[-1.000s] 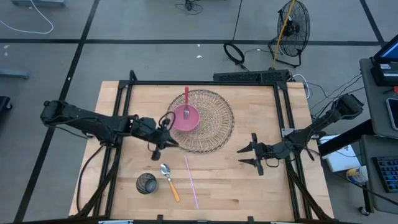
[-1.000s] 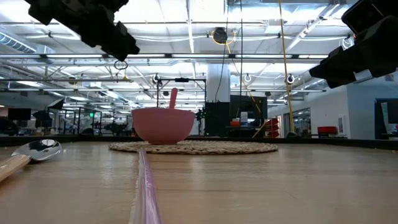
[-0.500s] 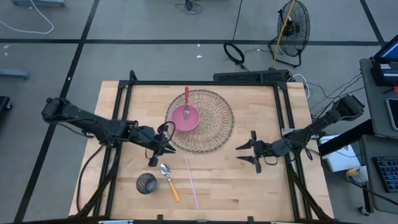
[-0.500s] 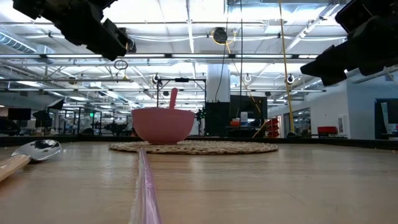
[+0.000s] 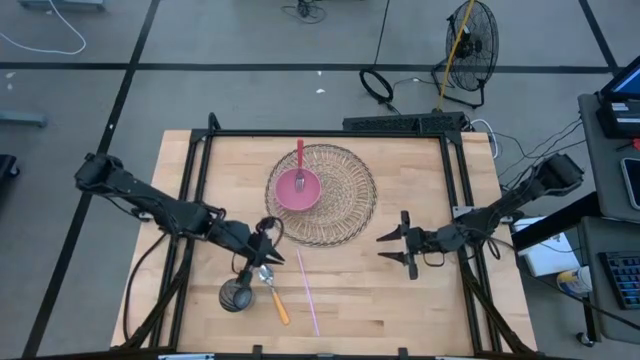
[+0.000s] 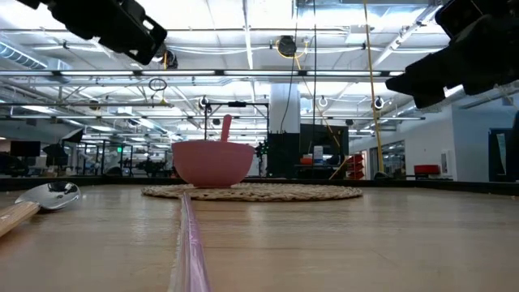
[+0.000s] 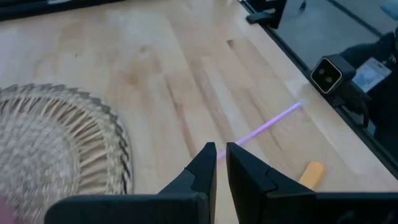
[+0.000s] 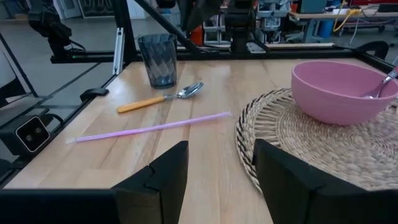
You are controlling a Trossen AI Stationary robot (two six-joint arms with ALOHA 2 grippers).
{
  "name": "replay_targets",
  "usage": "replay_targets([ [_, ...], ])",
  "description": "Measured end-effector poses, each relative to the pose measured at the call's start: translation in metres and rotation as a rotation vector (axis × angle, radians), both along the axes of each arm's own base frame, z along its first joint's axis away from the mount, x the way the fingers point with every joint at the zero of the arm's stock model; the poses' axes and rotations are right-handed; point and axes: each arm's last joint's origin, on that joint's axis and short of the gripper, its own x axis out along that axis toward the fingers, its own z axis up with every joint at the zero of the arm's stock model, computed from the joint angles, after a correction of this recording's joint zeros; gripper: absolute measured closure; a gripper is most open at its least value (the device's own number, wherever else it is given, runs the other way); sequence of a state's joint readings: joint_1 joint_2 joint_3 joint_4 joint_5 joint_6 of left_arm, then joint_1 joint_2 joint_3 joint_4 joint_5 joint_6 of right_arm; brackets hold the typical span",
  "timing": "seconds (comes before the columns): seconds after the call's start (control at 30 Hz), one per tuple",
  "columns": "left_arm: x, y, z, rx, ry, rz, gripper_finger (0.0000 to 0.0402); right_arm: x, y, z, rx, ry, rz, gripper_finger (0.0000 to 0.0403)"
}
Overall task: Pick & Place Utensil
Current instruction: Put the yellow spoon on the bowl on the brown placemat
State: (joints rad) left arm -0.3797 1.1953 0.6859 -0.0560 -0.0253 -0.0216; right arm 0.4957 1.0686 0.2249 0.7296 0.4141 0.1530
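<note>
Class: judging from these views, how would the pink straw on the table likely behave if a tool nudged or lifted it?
The pink straw looks thin and hollow, so it is probably very light. Being round and lying flat on bare wood, it may roll when nudged. It lies straight, so it is likely fairly stiff, though it could crush under a hard pinch.

Beyond my bench (image 5: pixel 430 300), a floor fan (image 5: pixel 468 42) stands beside coiled cables (image 5: pixel 378 85) on the floor.

Grey floor (image 5: pixel 250 90) (fan (image 5: pixel 468 45) behind)
</note>
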Motion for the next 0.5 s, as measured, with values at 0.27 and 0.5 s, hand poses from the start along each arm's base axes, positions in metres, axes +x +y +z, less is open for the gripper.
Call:
replay_targets([
  [0.27, 0.018, -0.019, 0.011, 0.069, 0.074, -0.06, 0.0364, 0.012, 0.002, 0.008, -0.005, -0.007, 0.035, 0.0232],
  [0.5, 0.021, -0.024, 0.011, 0.087, 0.101, -0.078, 0.0364, 0.017, 0.006, 0.006, -0.016, 0.015, 0.057, 0.0232],
])
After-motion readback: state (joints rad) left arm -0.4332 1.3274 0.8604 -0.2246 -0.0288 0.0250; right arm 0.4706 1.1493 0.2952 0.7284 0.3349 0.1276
